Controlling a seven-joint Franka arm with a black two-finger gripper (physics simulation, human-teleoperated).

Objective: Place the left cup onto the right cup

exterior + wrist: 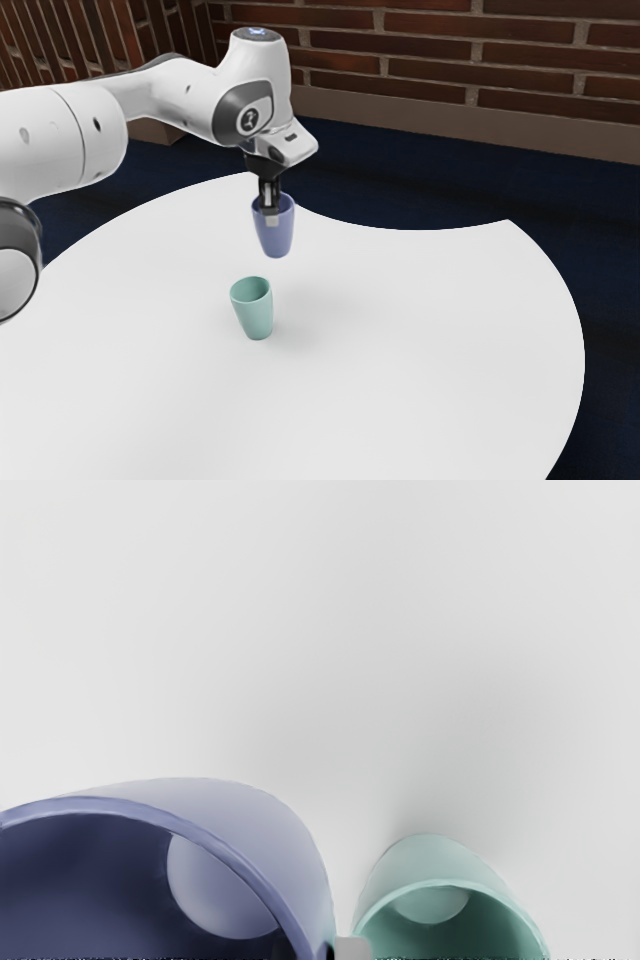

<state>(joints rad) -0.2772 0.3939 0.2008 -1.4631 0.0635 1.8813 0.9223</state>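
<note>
Exterior view: gripper [268,203] clamped on the blue cup [273,232], which hangs just beneath.

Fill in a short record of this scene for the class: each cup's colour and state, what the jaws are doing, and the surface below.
held cup: blue cup, upright, mouth up, lifted clear of the table
jaws: shut on the blue cup's rim
standing cup: green cup, upright on the table, empty
relation: cups apart; blue cup not yet on the green cup
surface: white, round-edged table
</note>
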